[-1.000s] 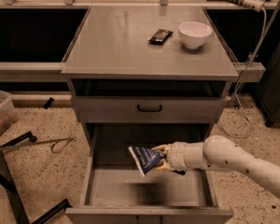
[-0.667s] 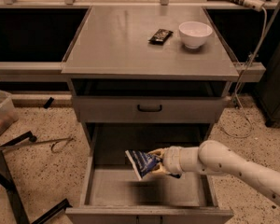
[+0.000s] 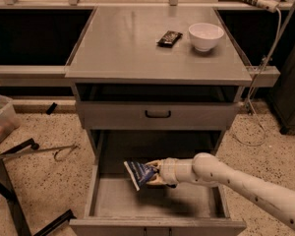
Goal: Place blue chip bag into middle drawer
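Observation:
The blue chip bag (image 3: 139, 173) is a shiny blue and white foil bag. My gripper (image 3: 155, 174) is shut on its right end and holds it over the open middle drawer (image 3: 113, 200), a little above the flat grey floor, left of centre. My white arm reaches in from the lower right. The bag is tilted, with its free end pointing left.
The cabinet top (image 3: 123, 43) carries a small black snack packet (image 3: 169, 38) and a white bowl (image 3: 205, 36). A shallow drawer with a black handle (image 3: 157, 114) is closed above the open one. A metal stand (image 3: 19, 156) is on the floor at left. A cable (image 3: 258, 82) hangs at right.
My gripper and the blue chip bag have moved a little to the left over the drawer. Nothing else has moved.

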Robot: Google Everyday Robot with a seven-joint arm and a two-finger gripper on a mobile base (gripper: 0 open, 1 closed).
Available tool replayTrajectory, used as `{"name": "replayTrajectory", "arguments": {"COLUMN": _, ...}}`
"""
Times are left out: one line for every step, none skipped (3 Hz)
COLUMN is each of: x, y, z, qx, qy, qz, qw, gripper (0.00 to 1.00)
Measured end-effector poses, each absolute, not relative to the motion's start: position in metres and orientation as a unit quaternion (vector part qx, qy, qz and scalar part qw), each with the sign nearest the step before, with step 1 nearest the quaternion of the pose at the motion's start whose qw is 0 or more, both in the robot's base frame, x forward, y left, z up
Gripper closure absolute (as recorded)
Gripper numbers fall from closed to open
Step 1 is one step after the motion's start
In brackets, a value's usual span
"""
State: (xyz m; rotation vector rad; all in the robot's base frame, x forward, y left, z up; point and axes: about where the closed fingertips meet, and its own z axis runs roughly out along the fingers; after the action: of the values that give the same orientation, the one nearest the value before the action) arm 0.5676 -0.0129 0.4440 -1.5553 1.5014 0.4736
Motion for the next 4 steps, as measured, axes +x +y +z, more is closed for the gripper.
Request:
{"name": "replayTrajectory", "arguments": {"x": 0.566, "y": -0.011, "z": 0.416, "qx": -0.629, "qy": 0.610, "qz": 0.200, "qw": 0.439, "gripper": 1.00}}
{"name": "replayTrajectory", "arguments": {"x": 0.560, "y": -0.023, "z": 0.403, "qx": -0.625, "qy": 0.621, "qz": 0.194, "qw": 0.432, "gripper": 1.00}}
{"name": "replayTrajectory", "arguments": {"x": 0.560, "y": -0.023, "z": 0.403, "qx": -0.625, "qy": 0.621, "qz": 0.194, "qw": 0.432, "gripper": 0.81}}
{"name": "replayTrajectory", "arguments": {"x": 0.560, "y": -0.023, "z": 0.403, "qx": -0.625, "qy": 0.621, "qz": 0.194, "qw": 0.432, "gripper": 0.58}}
